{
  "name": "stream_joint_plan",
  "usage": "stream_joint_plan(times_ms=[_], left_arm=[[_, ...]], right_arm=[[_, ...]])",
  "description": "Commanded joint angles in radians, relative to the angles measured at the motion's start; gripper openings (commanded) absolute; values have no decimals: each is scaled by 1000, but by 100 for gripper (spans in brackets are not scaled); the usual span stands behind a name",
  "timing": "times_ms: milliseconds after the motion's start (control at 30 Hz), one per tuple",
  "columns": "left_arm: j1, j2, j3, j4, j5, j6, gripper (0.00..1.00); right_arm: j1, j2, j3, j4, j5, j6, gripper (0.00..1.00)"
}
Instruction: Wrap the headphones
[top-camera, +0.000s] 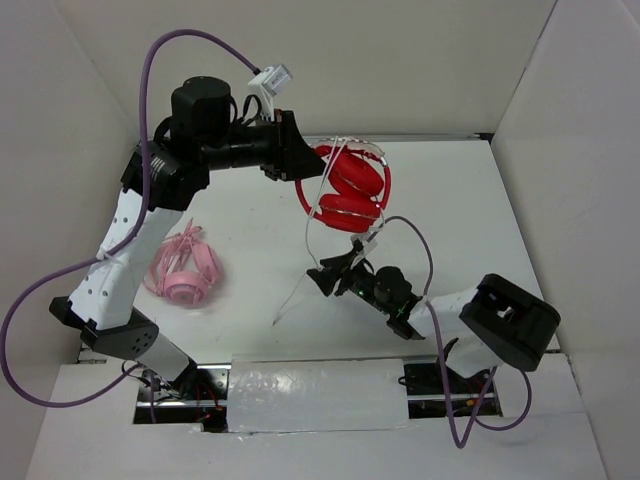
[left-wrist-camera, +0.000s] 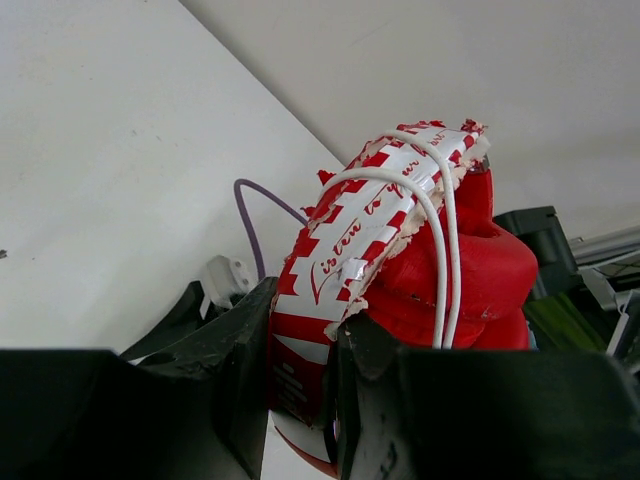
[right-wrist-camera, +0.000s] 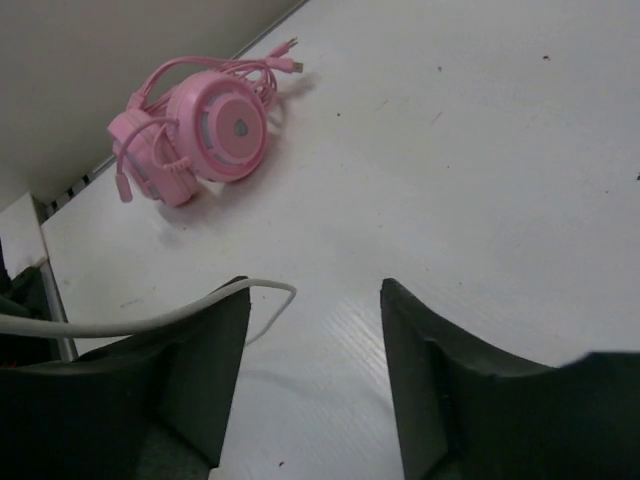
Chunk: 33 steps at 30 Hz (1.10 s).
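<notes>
Nearest the bases, on the right: right gripper (top-camera: 331, 270) low over the tabletop (top-camera: 250, 225), jaws spread, pinching nothing. White cable (top-camera: 292, 295) runs just to its left; in the right wrist view the cable (right-wrist-camera: 150, 318) crosses in front of the left-hand finger and a bend of it lies in the gap, not clamped. Loose tail's long axis: from near-left on the tabletop up to far-right, toward the headphones. Right arm is the nearer one to that tail, so judged to be the arm that takes it; the move turns on getting the cable between the jaws rather than beside them. Left, mid-depth: pink headphones (top-camera: 185, 272) lying on the tabletop, well apart, not involved. Far centre: left gripper (top-camera: 303, 165) pressed onto the headband, holding the headphones (top-camera: 350, 185) raised off the tabletop, beyond and above the right jaws. Left wrist view shows two passes of cable over the headband (left-wrist-camera: 370, 220). Count: one red pair, one pink pair, one white cable, two arms.
</notes>
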Motion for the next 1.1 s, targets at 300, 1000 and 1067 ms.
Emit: stream_joint_plan(times_ms=[300,1000,1067], left_arm=[[-41,-137,-102,141,121,-10,0],[-59,-114,-108,120,84,-1,0],[-57,-108,-104,121,70,3,0]], right_arm=[[-134,9,79,195,-247,85,0],[-271,-333,58,-371,-164,88,81],[-266,-446,-2,-423,-205,88,100]])
